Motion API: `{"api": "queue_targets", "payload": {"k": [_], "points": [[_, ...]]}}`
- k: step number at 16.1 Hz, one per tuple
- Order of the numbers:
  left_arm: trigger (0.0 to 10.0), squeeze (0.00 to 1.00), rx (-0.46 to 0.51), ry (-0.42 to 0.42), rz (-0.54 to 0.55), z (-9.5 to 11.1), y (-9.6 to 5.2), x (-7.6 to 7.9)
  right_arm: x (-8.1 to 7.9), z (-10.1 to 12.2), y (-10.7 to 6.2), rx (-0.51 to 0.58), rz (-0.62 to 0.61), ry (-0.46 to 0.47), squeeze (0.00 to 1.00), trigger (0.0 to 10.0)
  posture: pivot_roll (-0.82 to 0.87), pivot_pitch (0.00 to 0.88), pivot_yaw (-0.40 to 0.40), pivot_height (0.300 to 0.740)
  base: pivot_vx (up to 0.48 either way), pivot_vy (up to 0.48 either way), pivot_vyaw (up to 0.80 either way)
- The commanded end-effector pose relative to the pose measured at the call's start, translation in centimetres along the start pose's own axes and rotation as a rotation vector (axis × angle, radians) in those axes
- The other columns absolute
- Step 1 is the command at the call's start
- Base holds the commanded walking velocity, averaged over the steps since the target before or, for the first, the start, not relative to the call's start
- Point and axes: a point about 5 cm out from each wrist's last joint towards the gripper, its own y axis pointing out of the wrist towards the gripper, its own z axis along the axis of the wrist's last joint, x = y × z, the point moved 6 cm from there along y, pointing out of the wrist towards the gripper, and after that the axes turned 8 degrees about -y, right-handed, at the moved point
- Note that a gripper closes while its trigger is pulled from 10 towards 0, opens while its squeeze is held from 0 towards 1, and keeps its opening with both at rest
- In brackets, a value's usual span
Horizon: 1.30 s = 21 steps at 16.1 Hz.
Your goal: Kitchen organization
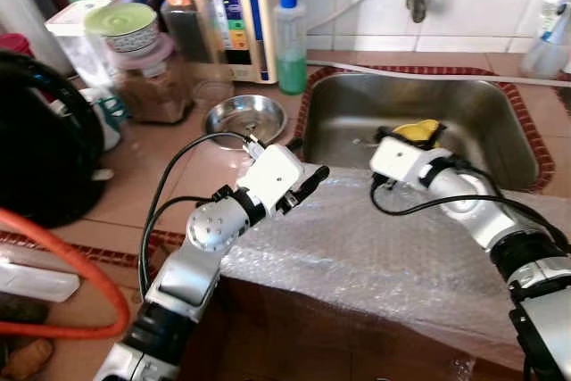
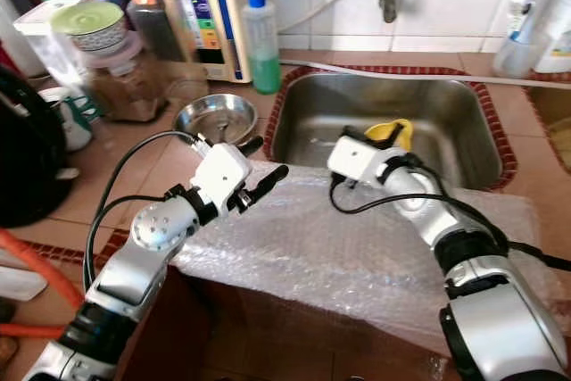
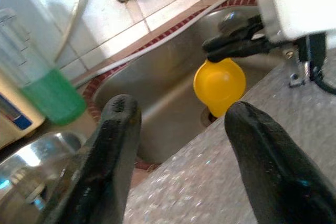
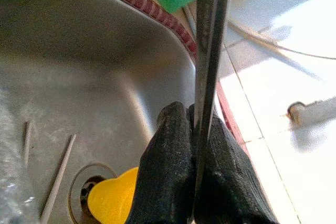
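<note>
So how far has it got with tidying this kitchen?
Early on, it seems. The right gripper is shut on a thin metal utensil, holding it over the sink. The left gripper waits open above the bubble wrap. Two chopsticks in the sink, plus a steel bowl and jars on the counter, look unsorted.

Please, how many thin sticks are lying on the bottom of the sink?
2. Both sticks lie on the sink floor beside the drain: a longer stick nearer the yellow object, a shorter stick further out. Others may be hidden behind the right gripper.
</note>
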Motion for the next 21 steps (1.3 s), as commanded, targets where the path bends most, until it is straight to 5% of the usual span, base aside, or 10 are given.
{"api": "queue_targets", "payload": {"k": [1,6,9,10,11,16,17,18,20,21], "points": [[10.0,1.00,-0.016,-0.002,0.017,-0.2,0.1,-0.6,2.8,-2.4,-0.8,-0.086,-0.081,0.016,0.00,0.0,-0.28,0.088,0.134,0.740,0.000,0.000,0.00],[10.0,1.00,-0.031,0.016,0.006,-0.6,0.0,0.1,3.4,-1.4,-0.6,-0.033,-0.136,0.085,0.00,0.0,-0.28,0.087,0.134,0.740,0.000,0.000,0.00],[10.0,1.00,-0.025,0.033,0.022,-0.6,-0.2,0.1,5.5,0.5,-0.6,0.057,-0.273,0.144,0.00,0.0,-0.27,0.088,0.131,0.740,0.000,0.000,0.00],[10.0,0.69,-0.022,0.040,0.036,-0.5,-0.3,0.1,6.3,1.0,-0.8,0.074,-0.328,0.156,0.00,0.0,-0.27,0.089,0.132,0.740,0.000,0.000,0.00],[10.0,0.00,-0.020,0.041,0.045,-0.5,-0.4,0.1,6.8,1.0,-1.1,0.074,-0.371,0.170,0.00,0.0,-0.27,0.091,0.133,0.740,0.000,0.000,0.00],[10.0,0.00,-0.014,0.050,0.052,-0.5,-0.6,0.3,8.2,1.6,-2.0,0.103,-0.434,0.318,0.00,0.0,-0.28,0.097,0.142,0.740,0.000,0.000,0.00],[10.0,0.00,-0.019,0.060,0.041,-0.6,-0.6,0.5,6.4,1.5,-1.7,0.079,-0.350,0.323,0.00,0.0,-0.28,0.096,0.143,0.740,0.000,0.000,0.00],[10.0,0.00,-0.022,0.074,0.036,-0.7,-0.5,0.7,1.9,0.8,-1.5,0.016,-0.166,0.344,0.00,0.0,-0.28,0.096,0.141,0.740,0.000,0.000,0.00],[10.0,0.00,-0.024,0.077,0.030,-0.7,-0.5,0.8,-2.0,0.2,-2.1,-0.025,-0.040,0.355,0.00,0.0,-0.28,0.096,0.140,0.740,0.000,0.000,0.00],[10.0,0.00,-0.024,0.077,0.029,-0.7,-0.5,0.8,-2.3,0.1,-2.2,-0.032,-0.037,0.368,0.00,0.0,-0.28,0.097,0.140,0.740,0.000,0.000,0.00]]}}
